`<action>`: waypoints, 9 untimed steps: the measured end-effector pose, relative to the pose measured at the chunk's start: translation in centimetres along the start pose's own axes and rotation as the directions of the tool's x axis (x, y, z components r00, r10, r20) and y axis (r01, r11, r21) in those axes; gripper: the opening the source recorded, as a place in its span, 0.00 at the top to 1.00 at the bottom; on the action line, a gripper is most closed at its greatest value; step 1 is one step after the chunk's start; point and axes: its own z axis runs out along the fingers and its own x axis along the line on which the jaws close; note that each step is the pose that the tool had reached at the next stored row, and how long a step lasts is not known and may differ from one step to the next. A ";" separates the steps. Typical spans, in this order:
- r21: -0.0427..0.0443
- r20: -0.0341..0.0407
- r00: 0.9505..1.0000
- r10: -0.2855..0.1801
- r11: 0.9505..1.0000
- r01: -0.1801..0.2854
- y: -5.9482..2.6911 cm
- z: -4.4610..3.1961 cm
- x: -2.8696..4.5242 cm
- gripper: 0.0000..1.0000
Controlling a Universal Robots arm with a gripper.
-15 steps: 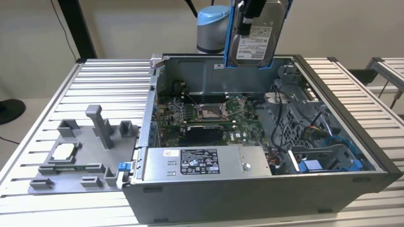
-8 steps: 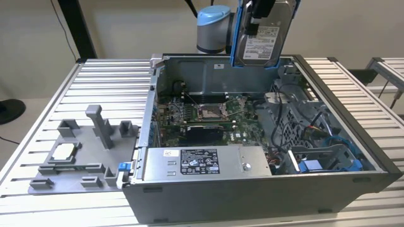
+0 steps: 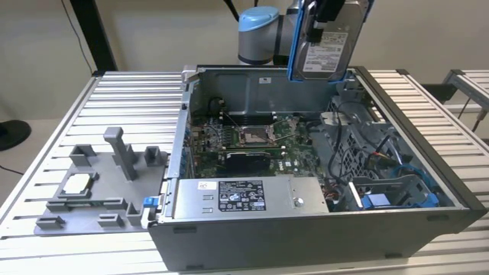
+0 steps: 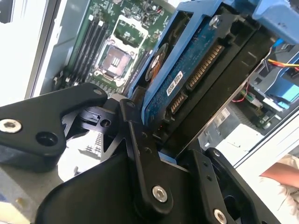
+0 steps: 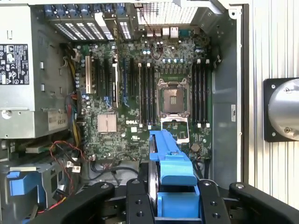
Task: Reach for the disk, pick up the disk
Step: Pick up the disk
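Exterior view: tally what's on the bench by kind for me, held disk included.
Disk, held above the case by the gripper: 1
Open computer case: 1
Grey fixture tray: 1
Small square chip on the tray: 1
Memory stick in the tray's holders: 1
Total: 5

I have the flat rectangular silver-grey metal disk with blue plastic side rails (image 3: 327,43) lifted clear, high above the back of the opened computer case in the exterior view; it hangs upright on edge, its white printed label facing that camera; in the second wrist view the disk (image 4: 196,74) shows its blue circuit-board underside and connector edge (tilted across the picture); in the first wrist view one blue rail (image 5: 170,163) rises between my black fingers (image 5: 135,205), clamped on both sides.
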 end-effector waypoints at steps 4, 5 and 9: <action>0.000 0.000 1.000 0.000 1.000 0.000 -0.79 -0.03 -0.04 1.00; 0.000 0.000 1.000 0.000 1.000 0.000 -0.99 -0.03 -0.05 1.00; 0.000 0.000 1.000 0.000 1.000 0.000 -1.93 -0.07 -0.10 1.00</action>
